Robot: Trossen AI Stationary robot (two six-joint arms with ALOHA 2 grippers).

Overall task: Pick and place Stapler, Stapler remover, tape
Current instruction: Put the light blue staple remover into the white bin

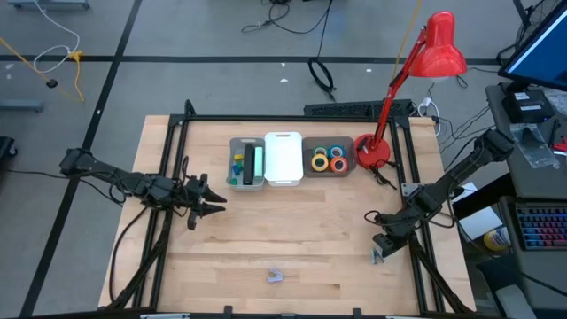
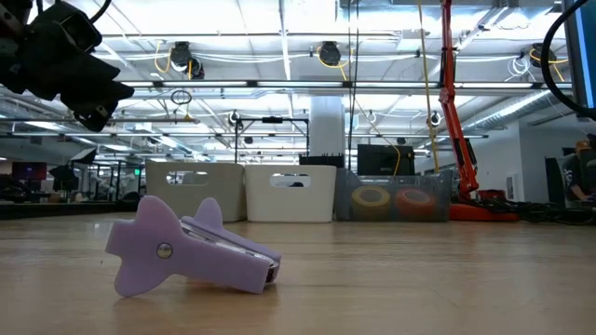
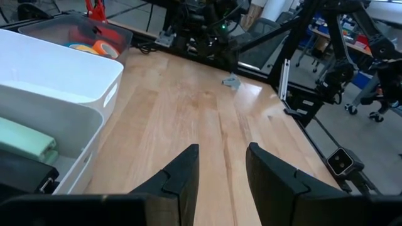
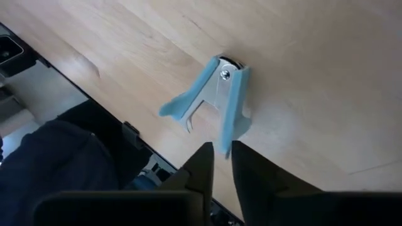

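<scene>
A blue stapler remover (image 4: pixel 213 100) sits near the table's right edge, under my right gripper (image 4: pixel 223 152), which is closing on it; in the high view that gripper (image 1: pixel 381 252) is low over the wood. A purple stapler remover (image 1: pixel 275 276) (image 2: pixel 186 251) lies on its side near the near edge, untouched. My left gripper (image 3: pixel 221 166) (image 1: pixel 213 202) is open and hovers left of centre, pointing right. Staplers (image 1: pixel 252 165) lie in the grey bin (image 1: pixel 232 182). The tape rolls (image 1: pixel 330 159) lie in the clear bin (image 1: pixel 352 152). My right gripper is closing on the free end of one blue handle wing (image 4: pixel 230 133) of the stapler remover between its two fingertips (image 4: pixel 204 156). The fingers come from above, slanting, roughly along that wing. The remover looks flat against the table; whether it is lifted clear I cannot tell.
A white bin (image 1: pixel 283 135) stands between the grey and clear bins along the far edge. A red desk lamp (image 1: pixel 374 152) stands at the far right corner. Black frame rails (image 1: pixel 412 190) run along both sides. Bare wood fills the middle (image 1: pixel 292 221).
</scene>
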